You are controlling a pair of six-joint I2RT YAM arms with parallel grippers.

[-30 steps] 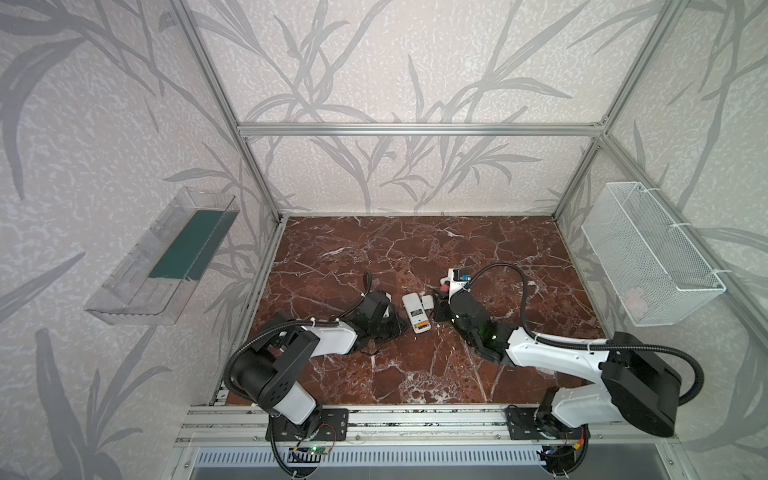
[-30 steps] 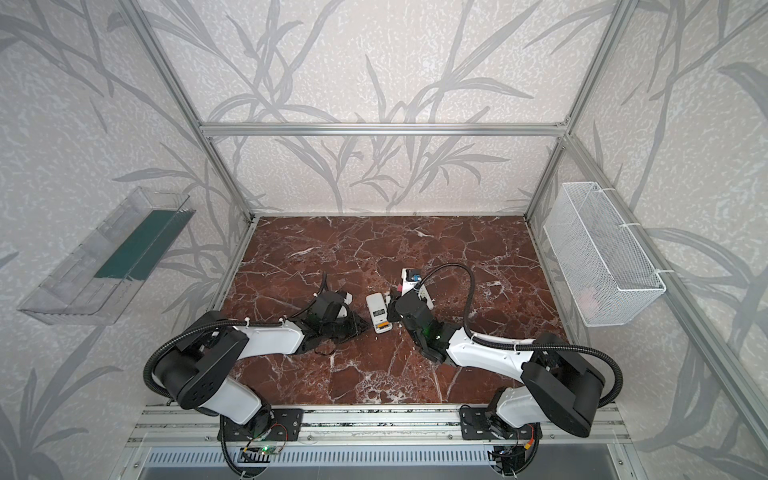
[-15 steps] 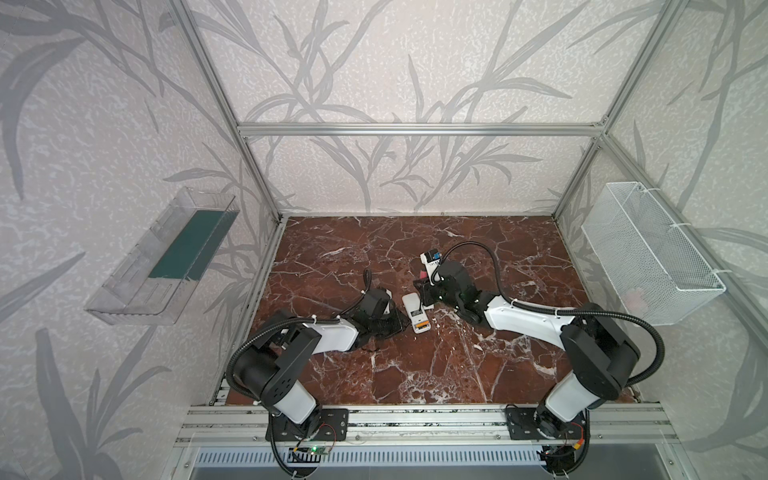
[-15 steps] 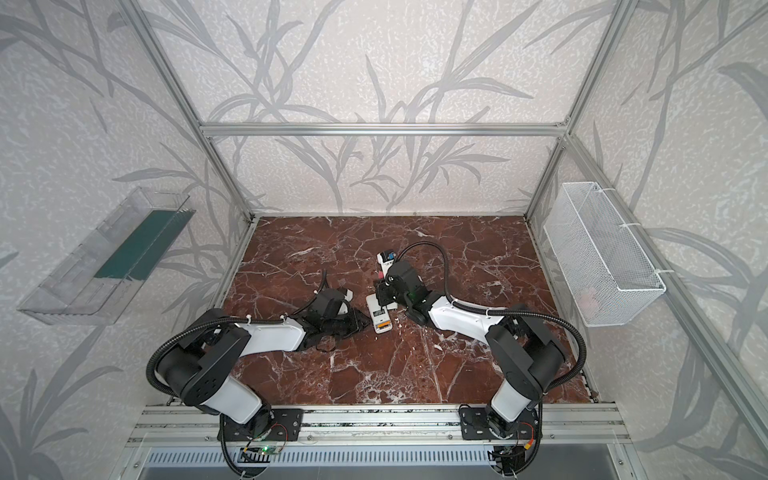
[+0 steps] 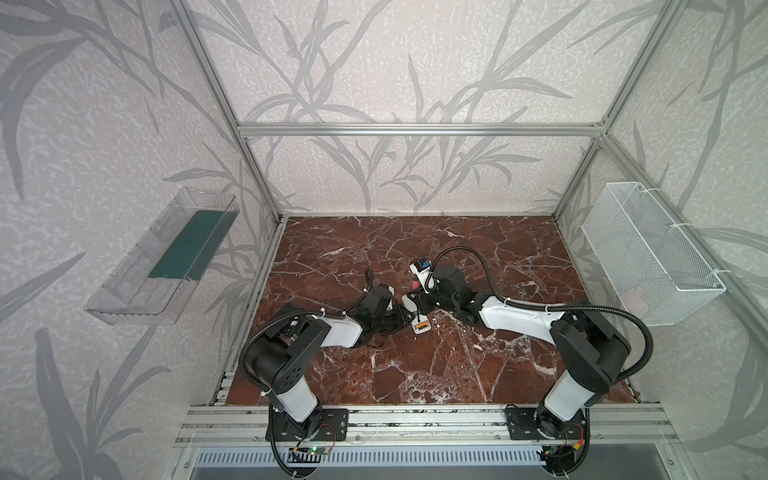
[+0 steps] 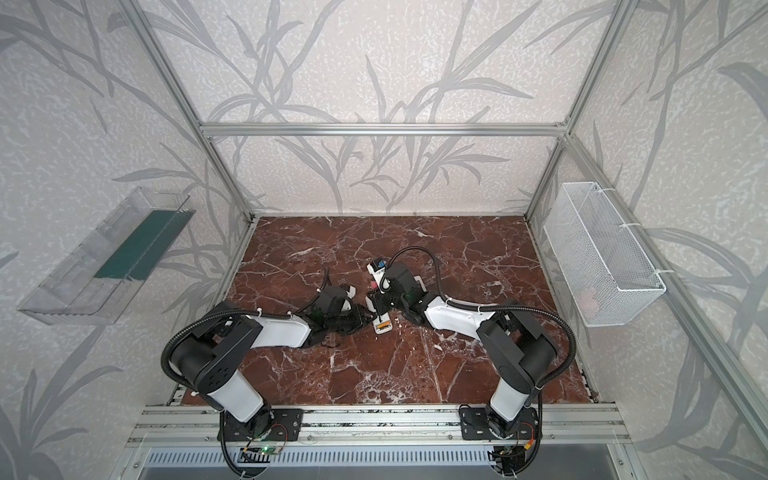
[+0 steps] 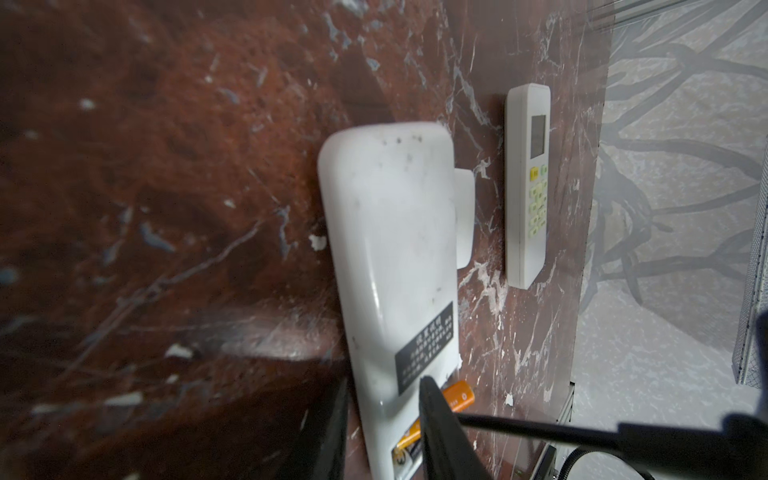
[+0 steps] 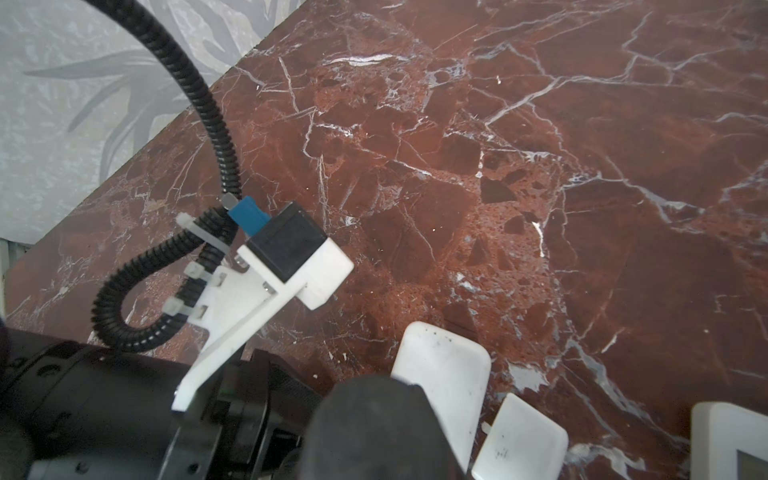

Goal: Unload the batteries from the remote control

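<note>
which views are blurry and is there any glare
Left wrist view: near remote and the marble beside it soft, far remote sharp, screwdriver a dark smear, a pale sheen on the marble by the near remote. Right wrist view: marble crisp. Both top views: sharp throughout.

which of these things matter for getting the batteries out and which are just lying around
Job: face-down white plastic remote; yellow-orange cylindrical batteries at its open end.
Lying about: second white remote with yellow-green buttons; small white rectangular cover; white wire basket; clear plastic wall tray.
</note>
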